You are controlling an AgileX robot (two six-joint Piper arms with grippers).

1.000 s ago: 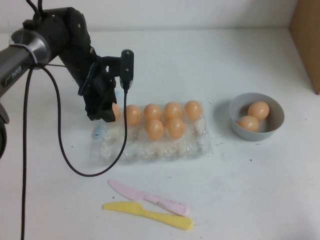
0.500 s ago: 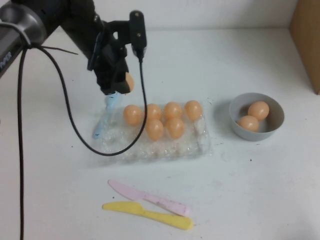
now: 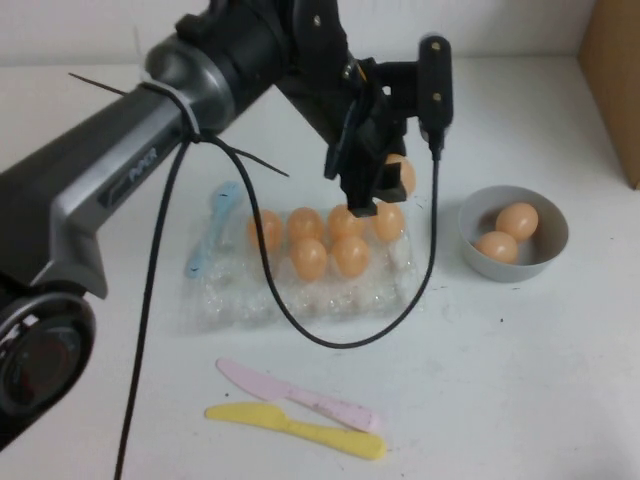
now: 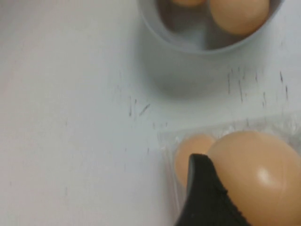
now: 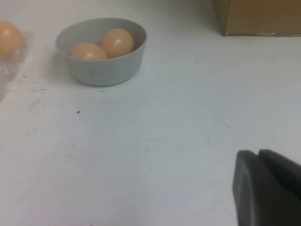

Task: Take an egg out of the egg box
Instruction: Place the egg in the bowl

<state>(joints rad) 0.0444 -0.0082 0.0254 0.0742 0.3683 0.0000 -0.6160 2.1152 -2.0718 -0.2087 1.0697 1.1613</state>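
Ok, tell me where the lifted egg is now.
In the high view the egg sits in the left pincer, raised above the egg box's right end, left of the grey bowl.

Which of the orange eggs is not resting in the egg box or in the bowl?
The egg held by the left gripper: it hangs in the air above the egg box, lifted clear.

egg against black end effector finger | egg box corner below (apparently) | grey bowl beyond

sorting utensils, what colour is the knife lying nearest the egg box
Pink, clearest in the high view.
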